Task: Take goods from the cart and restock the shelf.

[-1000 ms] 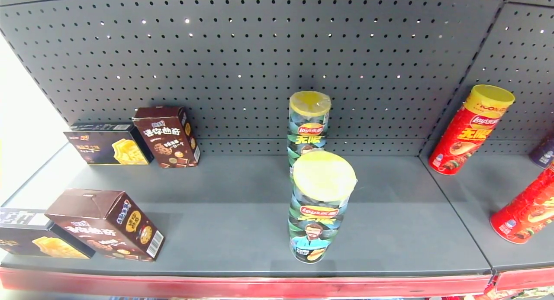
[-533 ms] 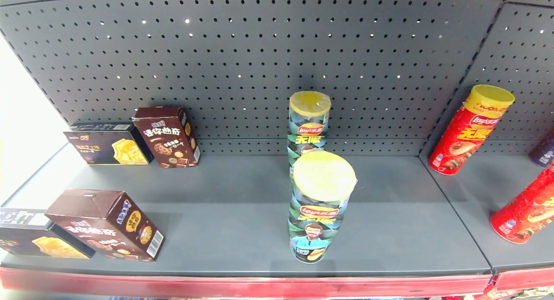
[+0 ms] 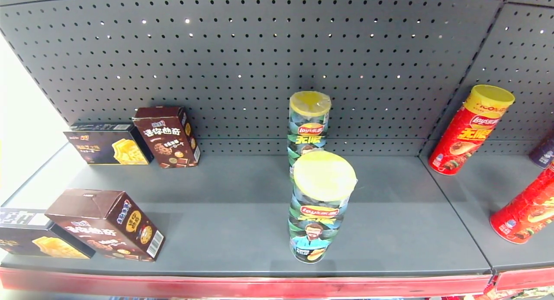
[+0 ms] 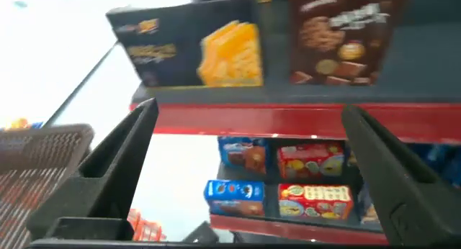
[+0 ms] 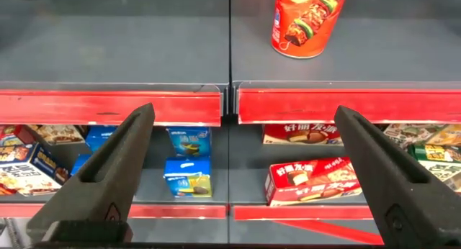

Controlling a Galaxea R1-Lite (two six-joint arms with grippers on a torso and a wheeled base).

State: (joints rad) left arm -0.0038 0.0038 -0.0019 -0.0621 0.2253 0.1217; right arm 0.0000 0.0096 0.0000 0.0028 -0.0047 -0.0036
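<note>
On the grey shelf (image 3: 242, 222) two green chip cans with yellow lids stand in a row, one near the front (image 3: 321, 204) and one at the back (image 3: 308, 120). My left gripper (image 4: 250, 111) hangs open and empty in front of the shelf's red front edge (image 4: 288, 119), just below a black box (image 4: 194, 51) and a brown cookie box (image 4: 338, 33). Before the red edge (image 5: 108, 106) farther along, my right gripper (image 5: 245, 111) is open and holds nothing, with a red can (image 5: 306, 19) on the shelf above it.
Black and brown boxes stand at the shelf's left, both at the back (image 3: 166, 135) and at the front (image 3: 106, 224). Red cans (image 3: 471, 129) stand on the neighbouring shelf to the right. A wire cart basket (image 4: 36, 163) sits beside the left gripper. Lower shelves carry blue (image 5: 189, 175) and red boxes (image 5: 317, 180).
</note>
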